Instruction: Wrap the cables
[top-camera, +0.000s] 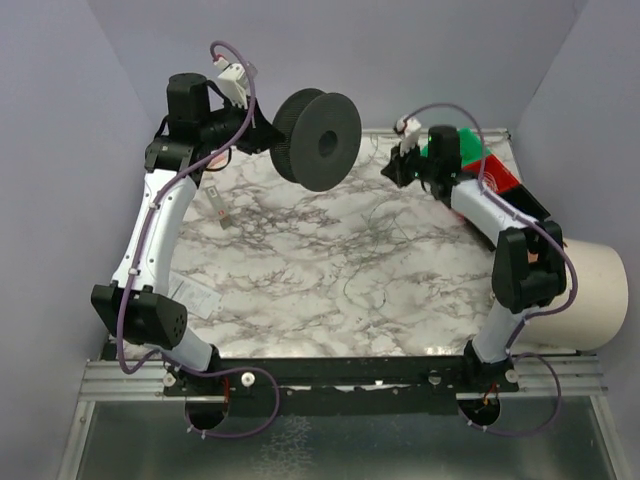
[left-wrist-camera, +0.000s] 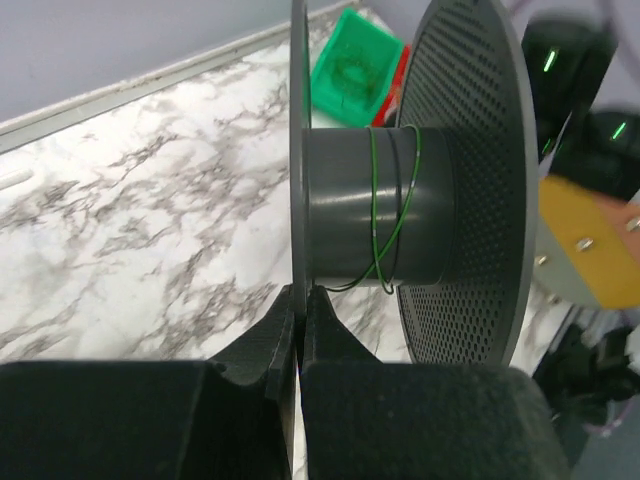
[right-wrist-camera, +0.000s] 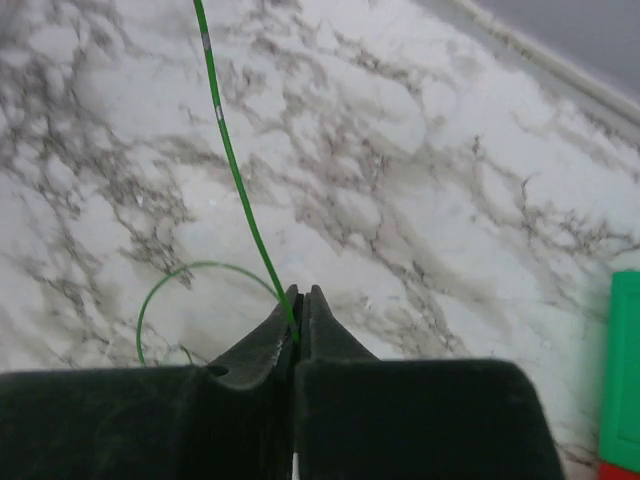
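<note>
L hand (left-wrist-camera: 298, 300): clamped on flange of spool (left-wrist-camera: 375, 205), held above table (left-wrist-camera: 130, 200).
R hand (right-wrist-camera: 300, 305): pinched tight on thin green cable (right-wrist-camera: 235, 170).
cable path: approx 2 turns on hub, rest runs straight fr R hand up-left.
spool vs R hand: to its left, well apart.
nearer arm: R, already on cable.

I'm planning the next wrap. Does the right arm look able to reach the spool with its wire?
Probably yes. The right hand, shut on the green wire, sits near the spool, which the left hand holds up by one flange. Nothing stands between them.
</note>
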